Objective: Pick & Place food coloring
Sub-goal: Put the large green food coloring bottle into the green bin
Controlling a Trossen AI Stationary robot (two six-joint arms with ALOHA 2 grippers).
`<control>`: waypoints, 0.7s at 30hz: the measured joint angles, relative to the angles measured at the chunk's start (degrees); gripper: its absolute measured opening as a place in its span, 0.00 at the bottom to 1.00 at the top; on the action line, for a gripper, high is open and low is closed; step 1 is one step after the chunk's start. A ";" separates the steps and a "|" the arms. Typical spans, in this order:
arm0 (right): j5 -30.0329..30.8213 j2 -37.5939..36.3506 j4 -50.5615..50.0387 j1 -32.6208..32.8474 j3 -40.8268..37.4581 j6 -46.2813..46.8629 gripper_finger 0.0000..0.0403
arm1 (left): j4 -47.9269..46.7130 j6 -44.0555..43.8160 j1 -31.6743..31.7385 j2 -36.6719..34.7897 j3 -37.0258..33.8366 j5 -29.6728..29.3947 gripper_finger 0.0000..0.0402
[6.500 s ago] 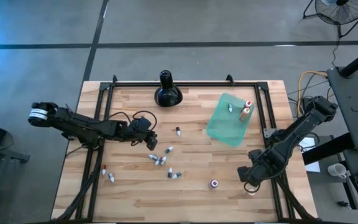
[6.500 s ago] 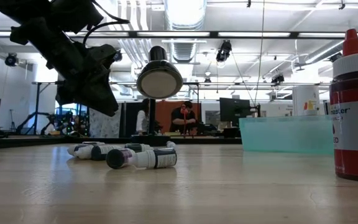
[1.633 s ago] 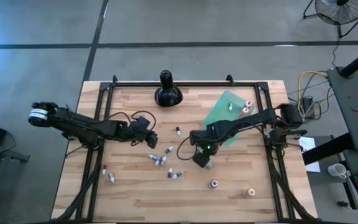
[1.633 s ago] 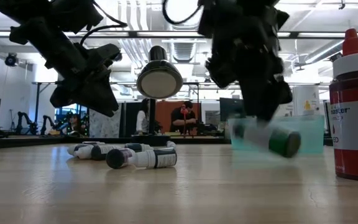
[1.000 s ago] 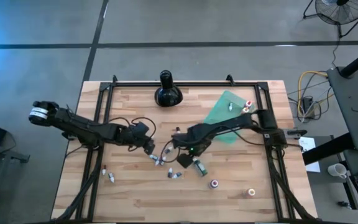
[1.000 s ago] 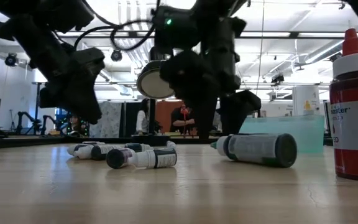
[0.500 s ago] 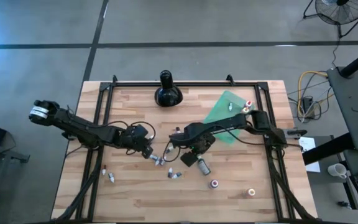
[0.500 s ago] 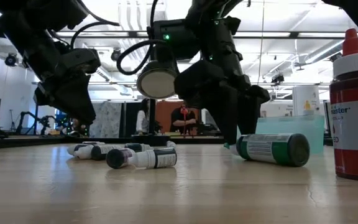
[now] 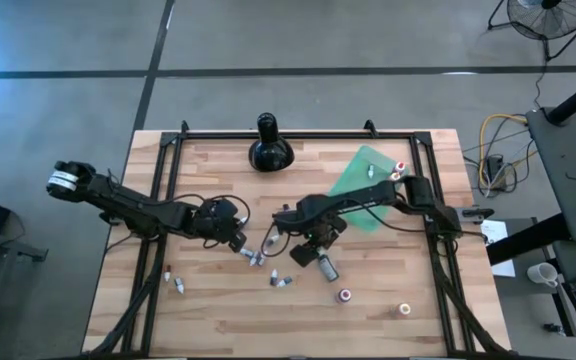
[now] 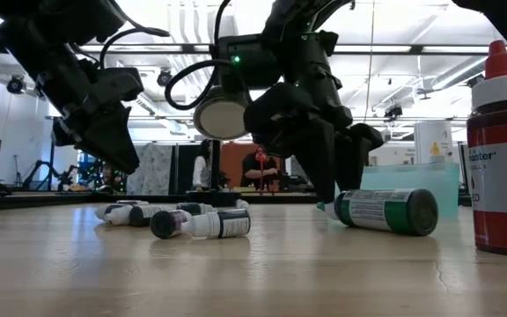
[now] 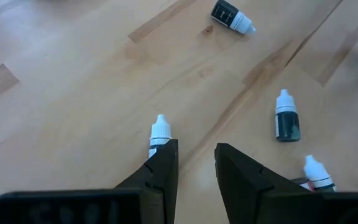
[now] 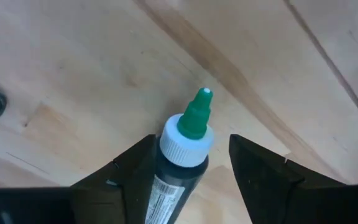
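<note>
From where I stand, the table (image 9: pixel 198 320) has bare wood along its six o'clock edge. Mid-table, the right gripper (image 12: pixel 191 165) straddles a lying green bottle (image 12: pixel 182 158), jaws apart. At nine o'clock, the left gripper (image 11: pixel 194 165) hovers, jaws slightly apart, over small vials (image 9: pixel 255 258).

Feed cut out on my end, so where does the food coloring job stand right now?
Done: two bottles on the teal sheet. In hand: the right claw straddles the lying green bottle, jaws not yet shut; the left claw hovers open by a small vial. Left: scattered vials plus the red bottle.
</note>
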 joint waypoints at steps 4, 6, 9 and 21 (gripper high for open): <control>-0.92 0.00 1.10 -0.29 -0.03 0.87 0.45 | -0.01 0.51 0.11 0.00 0.00 -0.35 0.20; -2.21 0.00 1.36 -0.32 -0.03 1.08 0.45 | -0.02 0.51 0.21 0.00 0.00 -0.43 0.20; -2.93 0.00 1.49 -0.32 -0.16 1.49 0.43 | -0.02 0.51 0.30 0.00 -0.22 -0.69 0.20; -3.00 0.00 4.89 -0.34 -0.37 4.29 0.31 | 0.62 -2.52 0.35 0.00 -4.17 0.03 0.20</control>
